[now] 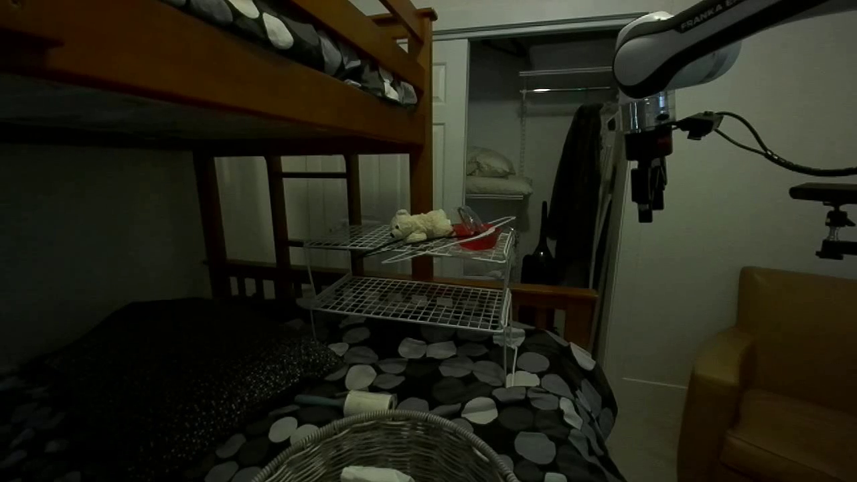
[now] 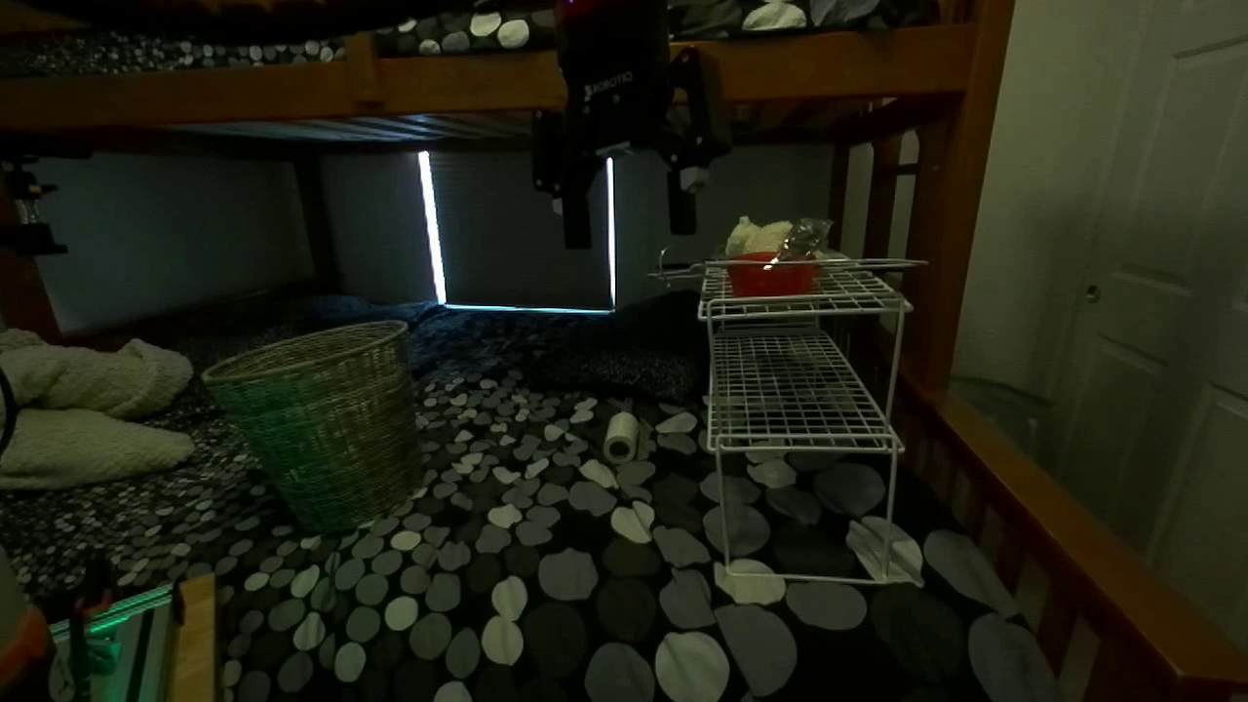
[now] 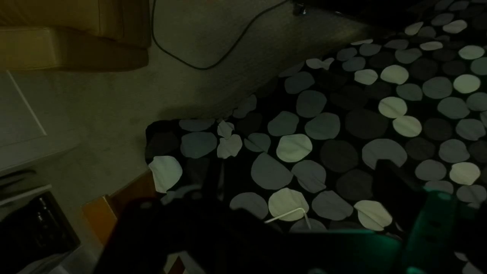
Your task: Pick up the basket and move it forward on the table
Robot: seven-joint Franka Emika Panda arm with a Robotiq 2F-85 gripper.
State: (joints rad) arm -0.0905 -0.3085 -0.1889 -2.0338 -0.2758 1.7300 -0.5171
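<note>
Exterior view, far left: a fluffy cream bundle (image 2: 97, 414) lies on the tabletop (image 2: 585, 565), black cloth with white and grey circles. Right of the bundle stands the big, round, pale grey-beige wicker basket (image 2: 327, 444), open side up. A white thing (image 1: 375, 474), only partly seen, is inside it. Next, a white roll (image 2: 621, 438) lies on its side. Above, the black two-finger claw (image 2: 630, 226) hangs high, well apart from the basket, its fingers spread wide with nothing between them. Farther right is a two-shelf white wire rack (image 2: 804, 447). On top are a cream toy bear (image 1: 423, 225) and a round red bowl (image 2: 768, 279); a clear, shiny thing (image 2: 805, 237) sticks up by the bowl. A wide stretch of tabletop lies between basket and rack. A brown wooden rail (image 2: 1072, 538) runs along the right edge. In the wrist view, the tabletop ends beside the floor (image 3: 114, 102).
</note>
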